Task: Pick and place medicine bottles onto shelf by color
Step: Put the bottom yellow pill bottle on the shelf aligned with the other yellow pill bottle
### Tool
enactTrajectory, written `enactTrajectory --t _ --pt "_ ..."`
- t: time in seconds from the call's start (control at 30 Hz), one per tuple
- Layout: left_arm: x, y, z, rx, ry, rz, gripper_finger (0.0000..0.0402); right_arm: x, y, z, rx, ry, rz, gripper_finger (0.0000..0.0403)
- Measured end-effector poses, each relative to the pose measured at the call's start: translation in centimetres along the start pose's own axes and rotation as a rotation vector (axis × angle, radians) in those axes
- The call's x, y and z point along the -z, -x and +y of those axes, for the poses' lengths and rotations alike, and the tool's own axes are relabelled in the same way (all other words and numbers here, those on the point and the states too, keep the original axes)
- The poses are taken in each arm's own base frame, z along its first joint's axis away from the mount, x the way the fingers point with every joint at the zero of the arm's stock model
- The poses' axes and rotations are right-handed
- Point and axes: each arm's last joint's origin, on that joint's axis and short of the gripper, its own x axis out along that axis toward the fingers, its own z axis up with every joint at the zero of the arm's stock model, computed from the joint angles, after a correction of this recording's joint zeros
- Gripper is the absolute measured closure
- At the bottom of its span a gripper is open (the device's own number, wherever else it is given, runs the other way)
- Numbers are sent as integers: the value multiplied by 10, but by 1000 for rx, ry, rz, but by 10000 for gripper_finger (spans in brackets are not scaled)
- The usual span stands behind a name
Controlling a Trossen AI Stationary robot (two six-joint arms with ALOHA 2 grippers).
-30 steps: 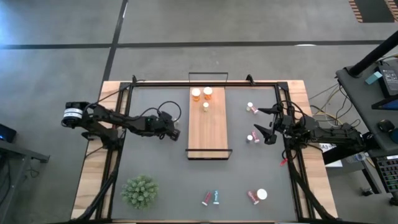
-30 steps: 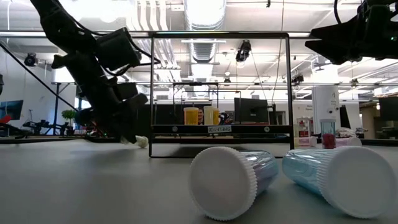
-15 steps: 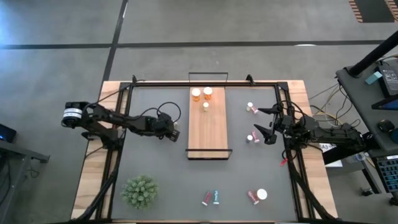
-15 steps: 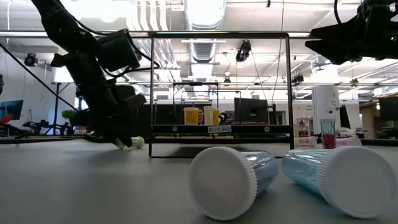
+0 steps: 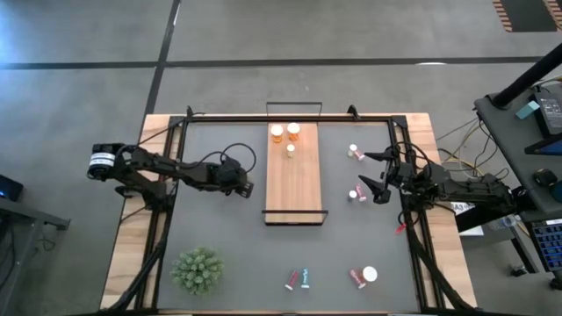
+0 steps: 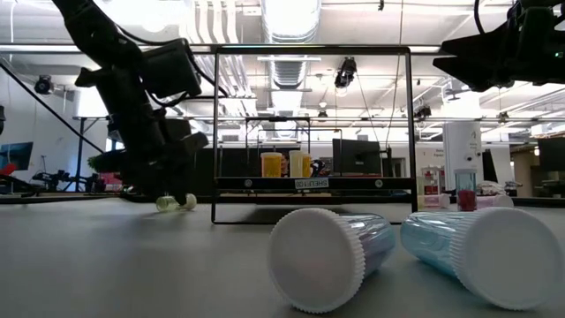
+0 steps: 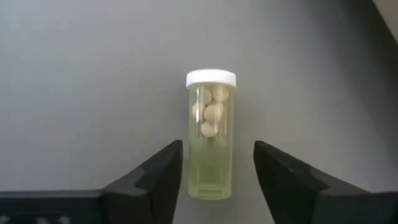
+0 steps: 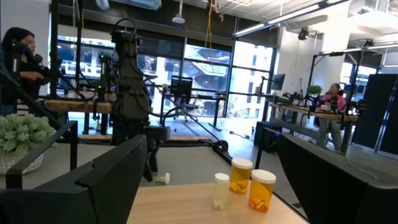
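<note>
A clear, pale-yellow medicine bottle (image 7: 211,124) with a white cap lies on its side on the grey table, left of the shelf (image 5: 295,180). My left gripper (image 5: 247,187) points down at it. It is open, with one finger on each side of the bottle's bottom end and a gap showing on both sides. On the shelf's far end stand two orange bottles (image 5: 277,132) (image 5: 293,129) and one pale one (image 5: 291,150). My right gripper (image 5: 379,175) waits open, raised over the table's right side.
Two bottles (image 5: 354,151) (image 5: 358,195) lie near the right gripper. Several more lie at the near edge, among them two teal ones (image 6: 331,256) (image 6: 481,252) close to the low camera. A green spiky plant (image 5: 197,269) stands near left. Black frame rails run along both sides.
My left gripper has tipped a little and opened, letting go of the pale bottle. The bottle was held tilted at the fingertips beside the shelf's corner. It now lies flat on the table, a little farther from the shelf.
</note>
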Motion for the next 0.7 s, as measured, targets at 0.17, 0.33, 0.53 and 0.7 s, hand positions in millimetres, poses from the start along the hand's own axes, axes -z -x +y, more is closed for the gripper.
enactTrajectory --t 0.17,0.33,0.53,0.7 --pt "-6 2 -2 -18 -2 -48 188 0 0 0 0 0 0 53" --pt "-18 3 0 -50 25 -46 176 0 0 0 0 0 0 53" --pt "-33 5 1 -58 19 0 175 0 0 0 0 0 0 53" --pt "-48 5 -4 -75 29 81 175 0 0 0 0 0 0 53"
